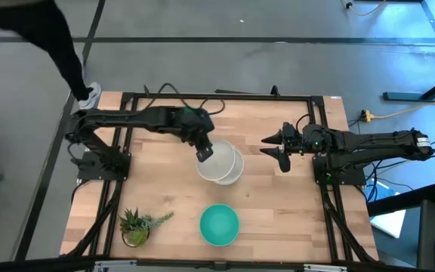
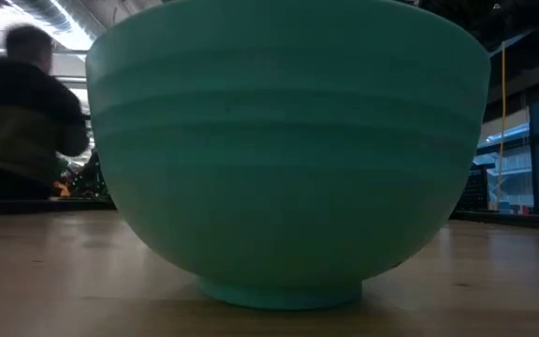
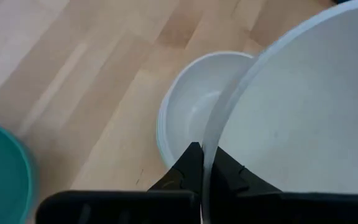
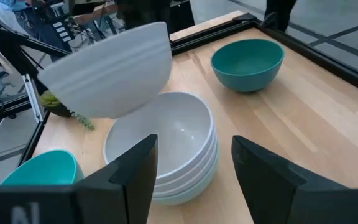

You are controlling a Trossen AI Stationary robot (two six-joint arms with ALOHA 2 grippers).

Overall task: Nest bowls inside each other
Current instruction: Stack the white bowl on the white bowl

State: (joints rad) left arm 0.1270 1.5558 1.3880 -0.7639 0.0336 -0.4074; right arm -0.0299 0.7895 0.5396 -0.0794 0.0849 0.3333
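Observation:
A stack of nested bowls (image 1: 227, 168) (image 4: 166, 149), white ones with a pale green one at the bottom, sits mid-table. My left gripper (image 1: 205, 153) (image 3: 209, 152) is shut on another white bowl (image 4: 110, 68), which hangs tilted over the stack's left side. A bright turquoise bowl (image 1: 219, 224) (image 2: 288, 159) stands on its foot near the table's near edge. A dark teal bowl (image 4: 247, 62) shows in both wrist views, standing beyond the stack. My right gripper (image 1: 276, 148) (image 4: 194, 168) is open to the right of the stack and touches nothing. My left gripper pinches the white bowl by its rim (image 3: 211, 134), one finger inside the bowl (image 3: 232, 171) and one outside (image 3: 191, 165). The fingers come from above and the left, slanting down. The bowl is lifted clear and tilted, partly over the stack's opening.
A small spiky potted plant (image 1: 136, 227) stands at the near left corner. A black frame (image 1: 217, 96) runs round the table. A person (image 2: 26, 103) moves in the room behind, and a leg and shoe (image 1: 81, 83) show off the far left corner.

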